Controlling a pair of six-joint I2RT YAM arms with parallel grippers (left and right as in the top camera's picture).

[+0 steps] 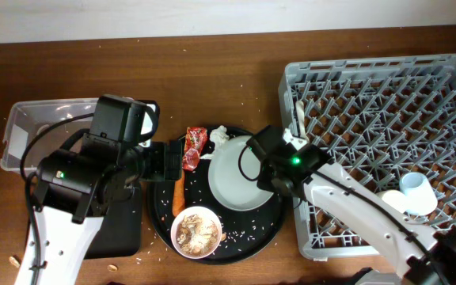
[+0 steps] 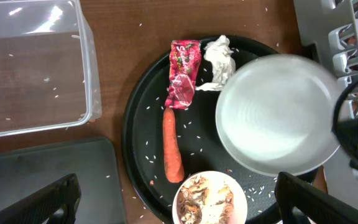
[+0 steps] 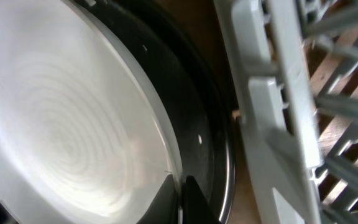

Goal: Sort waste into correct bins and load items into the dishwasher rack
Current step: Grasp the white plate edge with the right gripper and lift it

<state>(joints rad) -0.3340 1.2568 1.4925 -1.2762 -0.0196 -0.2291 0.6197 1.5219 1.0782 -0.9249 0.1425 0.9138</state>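
Plate [image 3: 67, 124] rim crowds right gripper [image 3: 182, 198], closure unclear; left gripper [image 2: 176, 205] spread open.

Tight on my right: rack [image 1: 386, 134] wall sits just beside the round tray [image 1: 248, 239] rim, plate [image 1: 234, 180] crowding that gap. My left hand [image 2: 176, 178] has open room above the carrot stick [image 2: 172, 148], bowl [image 2: 209, 199] close by.

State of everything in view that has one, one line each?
left hand, open above the round tray
right hand, shut on plate rim
plate, empty, gripped
bowl, holding food scraps
tub, empty but for rice grains
black bin, visible part bare
rack, holding a cup
wrapper, crinkled, on round tray
tissue, crumpled, on round tray
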